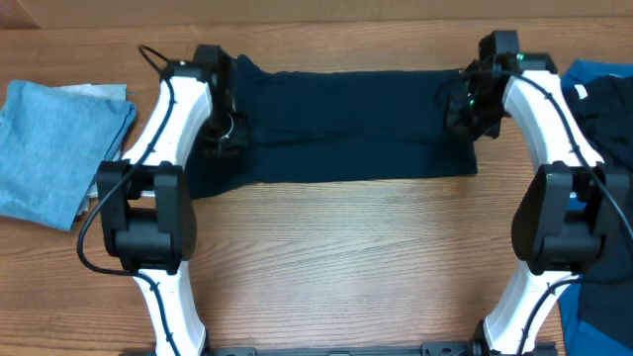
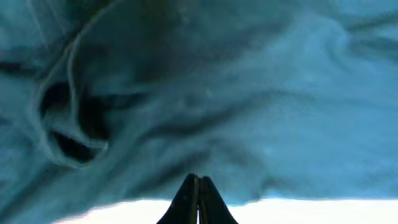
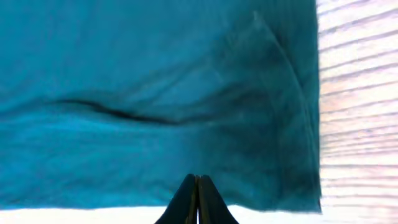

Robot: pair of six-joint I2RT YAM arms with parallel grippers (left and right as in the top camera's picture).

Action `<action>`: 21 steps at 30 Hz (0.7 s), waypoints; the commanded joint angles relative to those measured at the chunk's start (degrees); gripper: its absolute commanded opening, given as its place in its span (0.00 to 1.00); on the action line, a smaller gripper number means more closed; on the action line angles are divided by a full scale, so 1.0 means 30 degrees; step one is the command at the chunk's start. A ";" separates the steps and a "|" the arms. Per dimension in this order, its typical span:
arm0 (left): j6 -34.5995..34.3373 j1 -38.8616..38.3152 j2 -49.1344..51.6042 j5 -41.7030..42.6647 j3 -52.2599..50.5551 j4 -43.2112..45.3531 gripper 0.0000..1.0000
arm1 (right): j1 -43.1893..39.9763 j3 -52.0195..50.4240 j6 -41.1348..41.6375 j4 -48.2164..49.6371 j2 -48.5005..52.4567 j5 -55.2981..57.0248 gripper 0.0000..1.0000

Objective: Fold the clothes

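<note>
A very dark navy garment lies spread flat across the far half of the table. My left gripper sits on its left end, my right gripper on its right end. In the left wrist view the left gripper is shut, its tips pinching the rumpled cloth at its near edge. In the right wrist view the right gripper is shut the same way on the smoother cloth, close to a corner.
A folded light blue garment lies at the far left. More blue and dark clothes are piled at the right edge, behind the right arm. Bare wooden table lies in front of the dark garment.
</note>
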 commanded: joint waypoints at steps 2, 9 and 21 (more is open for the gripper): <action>-0.0051 0.0277 -0.0503 -0.0772 -0.2040 0.2484 0.04 | 0.0000 -0.3045 0.0226 0.2841 -0.0576 -0.0117 0.04; 0.0248 0.0277 -0.0503 -0.0976 -0.3978 0.3949 0.06 | -0.0051 -0.6972 0.0233 0.5020 -0.0576 -0.0109 0.04; -0.0947 0.0197 -0.0510 -0.0736 -0.6324 -0.0459 0.04 | -0.0051 -0.6972 0.2856 0.0510 -0.0583 0.2055 0.04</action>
